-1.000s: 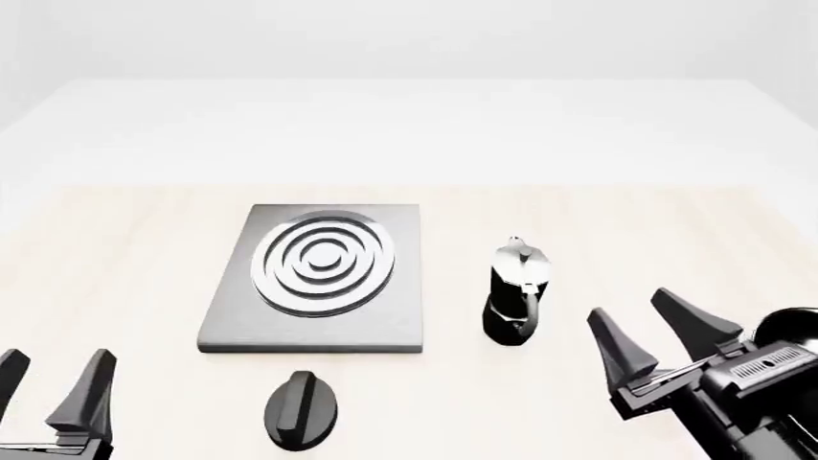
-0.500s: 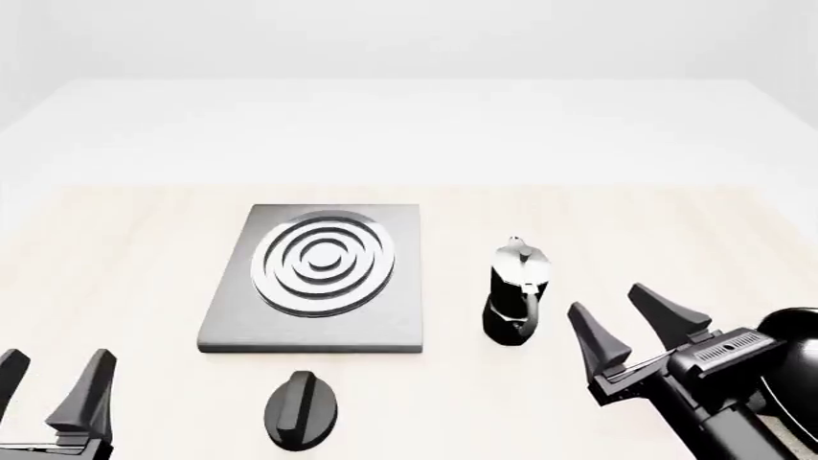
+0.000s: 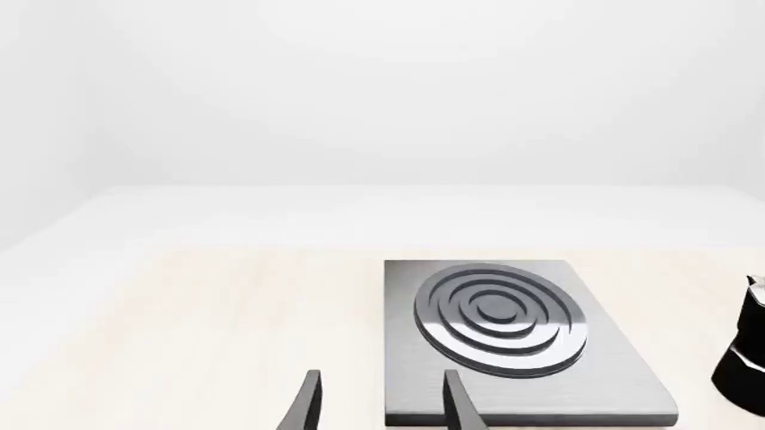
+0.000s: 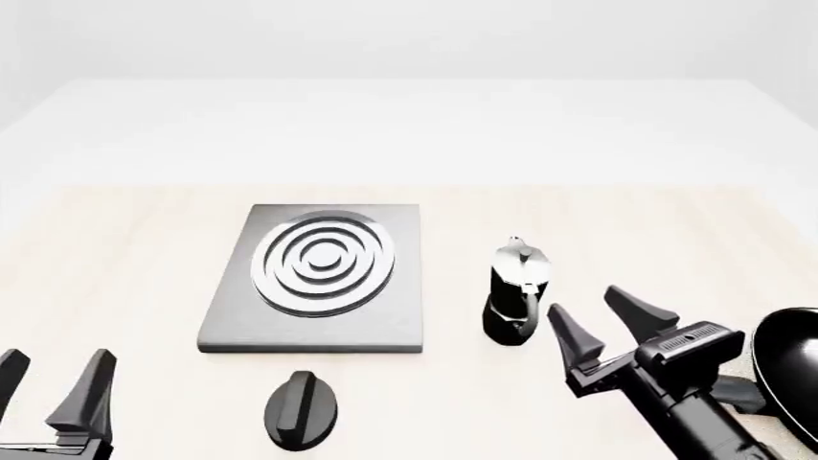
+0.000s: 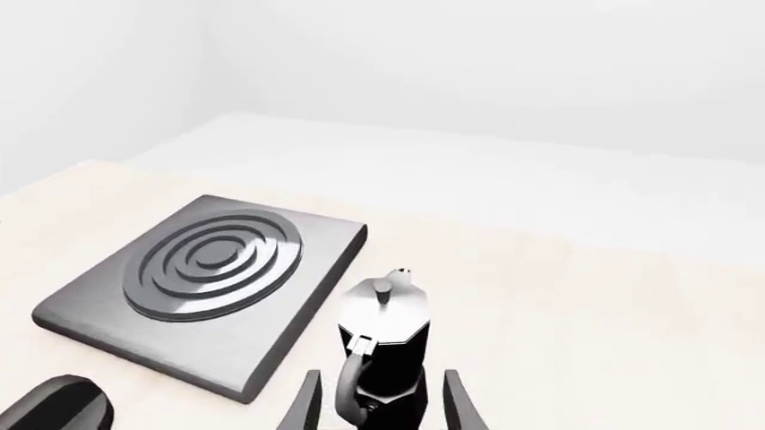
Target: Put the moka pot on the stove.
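The moka pot [image 4: 516, 289] stands upright on the table, a small faceted black body with a narrow waist, a shiny silver lid topped by a knob, and a black side handle (turned toward the near edge). It sits just to the right of the stove [image 4: 320, 278], not touching it. The stove is a flat grey square slab with concentric black and white rings.
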{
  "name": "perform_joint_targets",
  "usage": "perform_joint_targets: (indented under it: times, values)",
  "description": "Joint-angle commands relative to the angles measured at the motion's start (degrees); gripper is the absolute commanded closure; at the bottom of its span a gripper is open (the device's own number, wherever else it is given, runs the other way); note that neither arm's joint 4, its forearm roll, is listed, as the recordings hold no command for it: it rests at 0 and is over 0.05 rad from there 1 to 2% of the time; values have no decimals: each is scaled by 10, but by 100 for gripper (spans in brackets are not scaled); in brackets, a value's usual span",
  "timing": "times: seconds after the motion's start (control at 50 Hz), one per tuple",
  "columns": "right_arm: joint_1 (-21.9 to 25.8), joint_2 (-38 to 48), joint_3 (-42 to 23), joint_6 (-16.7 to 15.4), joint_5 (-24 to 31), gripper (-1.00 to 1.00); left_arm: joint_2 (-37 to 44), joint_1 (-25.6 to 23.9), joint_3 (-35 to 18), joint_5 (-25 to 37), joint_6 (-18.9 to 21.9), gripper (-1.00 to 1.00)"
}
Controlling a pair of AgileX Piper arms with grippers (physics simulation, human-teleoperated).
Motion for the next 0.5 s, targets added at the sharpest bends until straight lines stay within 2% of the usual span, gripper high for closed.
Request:
perform_joint_targets:
  times: [0.02, 0.5]
  values:
    - [7, 58, -6, 6, -41, -100, 0, 0, 0, 0, 0, -100]
    - [14, 138, -31, 15, -80, -100, 0, 0, 0, 0, 0, -100]
